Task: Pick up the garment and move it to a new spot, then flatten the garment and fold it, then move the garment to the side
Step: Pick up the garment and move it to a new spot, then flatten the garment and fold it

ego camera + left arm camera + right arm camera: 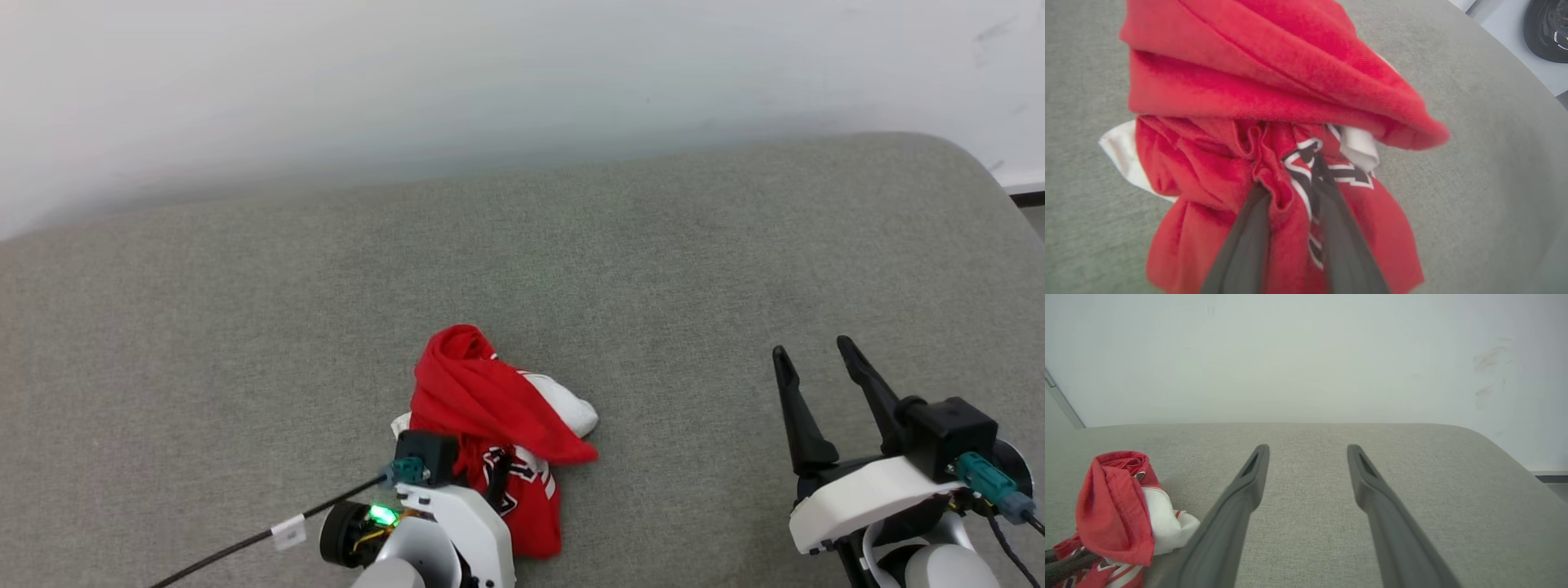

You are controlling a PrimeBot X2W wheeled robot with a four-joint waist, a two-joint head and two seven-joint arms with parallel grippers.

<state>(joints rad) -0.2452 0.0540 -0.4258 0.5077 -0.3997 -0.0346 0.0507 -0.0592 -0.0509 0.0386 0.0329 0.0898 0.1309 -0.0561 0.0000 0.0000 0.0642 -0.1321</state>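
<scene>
1. Left gripper [500, 478]: nearest the robot, fingers parting around a narrow bunched fold of the garment [482, 400], beside the black, white-edged lettering.
2. Garment: bright red with white panels, crumpled in a heap on the grey padded surface [245, 327], on the robot's side of it. One red fold peaks above the rest.
3. Right gripper [808, 347]: fingers apart, holding nothing, well off to the side of the heap.
4. Pale wall [522, 73]: behind the padded surface.

Hazards, as judged:
- If the pinch is thin, the fold may slide out on lifting and drop the heap.
- The fingers appear to sit mid-cloth, not on an edge. The garment would probably hang bunched and land tangled, which would make flattening harder.
- A low carry could drag the trailing cloth across the surface.
</scene>
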